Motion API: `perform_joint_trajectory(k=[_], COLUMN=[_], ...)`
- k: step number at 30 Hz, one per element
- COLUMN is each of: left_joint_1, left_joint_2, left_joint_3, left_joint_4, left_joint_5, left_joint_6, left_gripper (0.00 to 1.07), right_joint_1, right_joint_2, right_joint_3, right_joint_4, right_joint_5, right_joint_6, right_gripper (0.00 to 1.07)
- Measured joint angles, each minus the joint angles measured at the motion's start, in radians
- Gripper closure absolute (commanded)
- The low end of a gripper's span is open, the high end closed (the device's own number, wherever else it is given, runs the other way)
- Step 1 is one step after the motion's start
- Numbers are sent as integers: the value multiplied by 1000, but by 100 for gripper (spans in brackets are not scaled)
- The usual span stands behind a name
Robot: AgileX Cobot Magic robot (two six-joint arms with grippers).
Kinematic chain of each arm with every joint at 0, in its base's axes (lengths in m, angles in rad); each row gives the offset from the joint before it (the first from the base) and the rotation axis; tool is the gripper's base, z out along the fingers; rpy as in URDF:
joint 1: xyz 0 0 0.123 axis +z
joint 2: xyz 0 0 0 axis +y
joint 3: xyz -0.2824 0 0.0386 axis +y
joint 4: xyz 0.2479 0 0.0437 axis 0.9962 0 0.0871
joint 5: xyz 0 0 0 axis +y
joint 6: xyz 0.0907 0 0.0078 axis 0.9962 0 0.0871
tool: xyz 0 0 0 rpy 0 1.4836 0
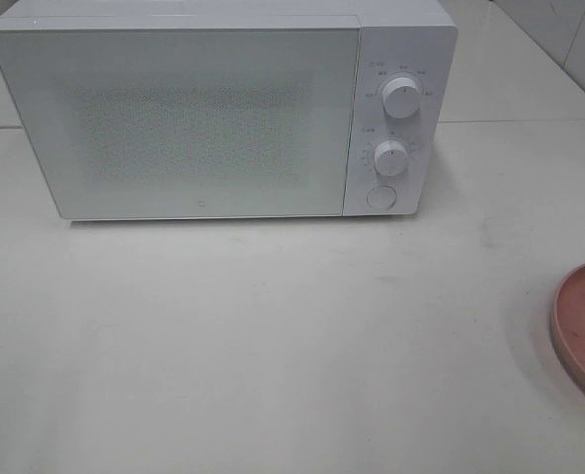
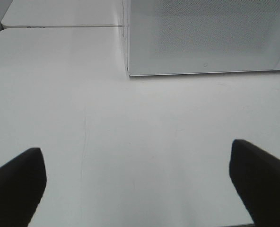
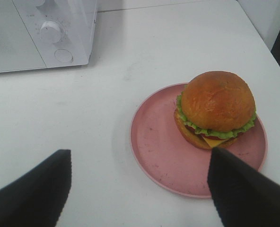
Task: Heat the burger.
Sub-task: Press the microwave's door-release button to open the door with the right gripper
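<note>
The burger [image 3: 216,109], golden-brown bun with green lettuce and yellow cheese, sits on the pink plate [image 3: 159,151] in the right wrist view. In the exterior high view only the plate's edge [image 1: 581,326] shows at the right border; the burger is out of view there. The white microwave [image 1: 218,109] stands at the back with its door shut, two knobs [image 1: 401,97] and a round button [image 1: 380,197] on its right panel. My right gripper [image 3: 140,189] is open, above the table just short of the plate. My left gripper [image 2: 137,182] is open and empty over bare table before the microwave [image 2: 206,38].
The white table [image 1: 273,336] runs under everything. A seam to a second table [image 1: 510,120] runs behind the microwave. A tiled wall [image 1: 569,39] stands at the back right.
</note>
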Motion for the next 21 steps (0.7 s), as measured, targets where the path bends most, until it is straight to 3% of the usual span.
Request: perform_joint_trajectory(k=[21], left_joint_1=[0], left_joint_2=[0], left_joint_3=[0], left_joint_4=[0], left_joint_5=[0], left_joint_6=[0], left_gripper=[3], right_joint_1=[0], right_joint_2=[0], right_joint_3=[0], right_joint_4=[0], right_joint_5=[-1], right_joint_6=[0], right_gripper=[31])
